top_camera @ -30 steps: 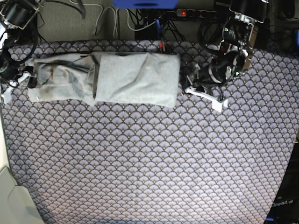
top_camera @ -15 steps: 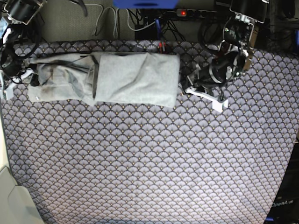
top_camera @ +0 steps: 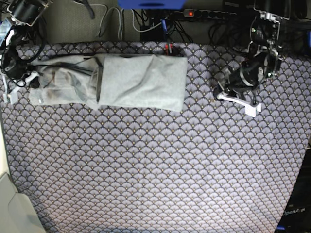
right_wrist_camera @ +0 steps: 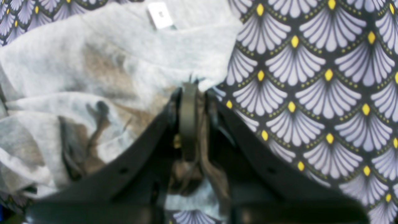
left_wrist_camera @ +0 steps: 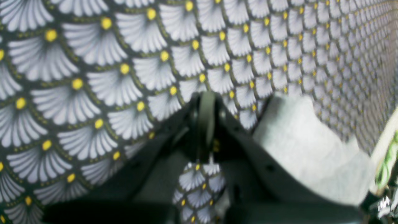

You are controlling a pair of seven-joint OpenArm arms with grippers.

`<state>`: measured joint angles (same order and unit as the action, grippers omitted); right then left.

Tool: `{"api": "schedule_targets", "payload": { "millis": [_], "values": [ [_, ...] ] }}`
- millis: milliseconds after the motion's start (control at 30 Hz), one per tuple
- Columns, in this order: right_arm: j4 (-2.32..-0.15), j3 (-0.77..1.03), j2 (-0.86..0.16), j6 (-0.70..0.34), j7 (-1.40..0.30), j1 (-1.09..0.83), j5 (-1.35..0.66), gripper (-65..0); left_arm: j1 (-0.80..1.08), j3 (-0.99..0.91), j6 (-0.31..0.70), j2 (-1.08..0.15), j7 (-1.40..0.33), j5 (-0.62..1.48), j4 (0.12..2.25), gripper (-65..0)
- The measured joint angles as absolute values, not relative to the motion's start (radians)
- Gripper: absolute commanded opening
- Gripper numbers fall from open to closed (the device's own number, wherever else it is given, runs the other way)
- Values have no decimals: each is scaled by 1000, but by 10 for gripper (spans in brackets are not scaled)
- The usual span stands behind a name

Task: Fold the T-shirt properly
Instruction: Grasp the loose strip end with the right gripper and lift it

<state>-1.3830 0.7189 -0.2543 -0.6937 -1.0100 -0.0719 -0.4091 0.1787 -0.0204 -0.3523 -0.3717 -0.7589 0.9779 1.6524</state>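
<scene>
Since a second ago the left gripper (top_camera: 218,93) has pulled right, well clear of the T-shirt (top_camera: 141,80), jaws together and empty. The right gripper (right_wrist_camera: 189,85) is now pinched on the shirt's left edge. The shirt lies folded at the far left of the purple fan-patterned tablecloth (top_camera: 160,165) (cables and a power strip (top_camera: 206,14) behind). The right wrist view shows the shirt's white tag (right_wrist_camera: 160,15).

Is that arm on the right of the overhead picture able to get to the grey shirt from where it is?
Probably yes: only bare tablecloth lies between the left gripper and the T-shirt.
</scene>
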Motion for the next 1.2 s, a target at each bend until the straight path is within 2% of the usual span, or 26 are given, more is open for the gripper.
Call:
{"api": "schedule_targets", "payload": {
  "millis": [133,300,467,700,900,1200],
  "values": [
    [-1564,720,-217,-691,-1068,-124,-402,-650,223,-76,-356,-382,-757,976,1658,-647],
    [-1801,714,-125,-694,-1116,-167,-414,-650,266,-159,-356,-380,-768,977,1659,-647],
    [-1951,713,-65,-695,-1204,-170,-417,-650,268,-288,-353,-373,-890,977,1660,-647],
    [-1975,698,1,-695,-1230,-170,-411,-650,276,-445,-355,-371,-966,970,1661,-647],
    [-1977,654,36,-695,-1230,-170,-413,-650,303,-504,-351,-385,-970,970,1657,-647],
    [-1978,656,38,-695,-1233,-197,-707,-650,332,-534,-355,-440,-969,966,1656,-647]
  ]
}}
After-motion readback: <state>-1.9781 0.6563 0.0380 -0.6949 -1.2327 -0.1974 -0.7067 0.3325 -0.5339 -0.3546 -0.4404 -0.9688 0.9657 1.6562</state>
